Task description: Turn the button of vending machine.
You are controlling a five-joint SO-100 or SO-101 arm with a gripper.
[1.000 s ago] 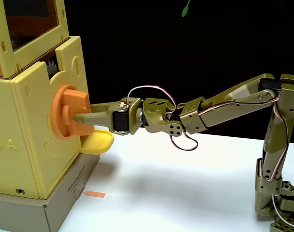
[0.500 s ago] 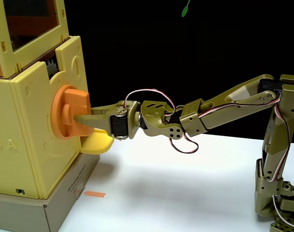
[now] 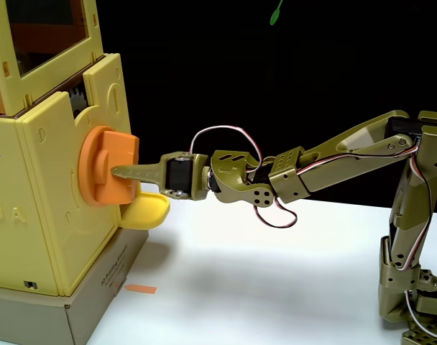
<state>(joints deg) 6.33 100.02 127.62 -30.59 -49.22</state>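
- We see the button (image 3: 103, 167) on the right-facing side wall of the vending machine (image 3: 49, 215), about mid-height, just above the small yellow tray (image 3: 148, 212).
- Its raised bar (image 3: 119, 169) sticks out toward the arm; the long axis reads near upright, top leaning slightly right in the fixed view.
- The gripper (image 3: 121, 172) comes in level from the right, tips lying against the bar's face, so the button sits dead ahead of the claw along the wrist's own axis.
- Claw state: one finger (image 3: 136, 172) lies flat across the bar; the claw is pinching the bar, not merely pressing.
- We judge the coming twist hinges on the wrist roll axis lining up with the knob centre; it looks close to centred.
- The machine stands on a grey cardboard box (image 3: 75, 313) on the white table (image 3: 276, 273).
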